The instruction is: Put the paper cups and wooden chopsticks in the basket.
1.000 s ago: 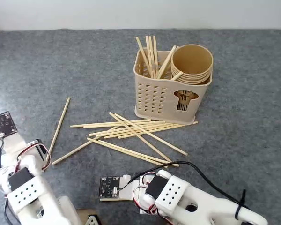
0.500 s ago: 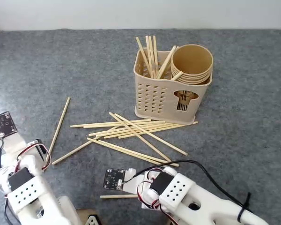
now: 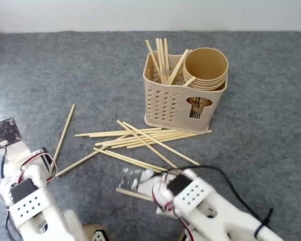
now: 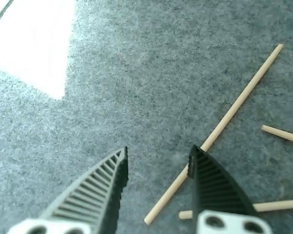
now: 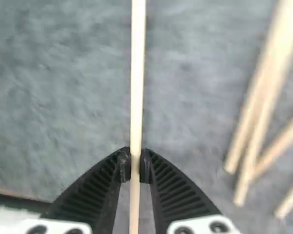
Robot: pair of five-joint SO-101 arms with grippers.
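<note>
Right hand (image 5: 135, 168): clamped on one chopstick (image 5: 137, 73), 6 o'clock on table (image 3: 65, 70).
Left hand (image 4: 158, 161): spread, empty, 7 o'clock.
Basket (image 3: 175, 108): 1 o'clock, cups (image 3: 205, 68) inside.
Loose chopsticks (image 3: 140, 138): centre.
Risk: thin round stick may pivot or slip in pinch; long free end may catch basket rim.
Legible writing: none.

I can read no text, number or brand name from my feeds. The one sign I find is a cut-out emblem (image 3: 198, 106) on the near face of the basket (image 3: 170, 103), towards its right corner: a rounded opening with upright slits below it, with no lettering. The dark circuit board (image 3: 5, 133) at the near left carries small pale marks, too fine for me to read. A second board (image 3: 132, 177) at the near middle is blurred, and I can read nothing on it.
</note>
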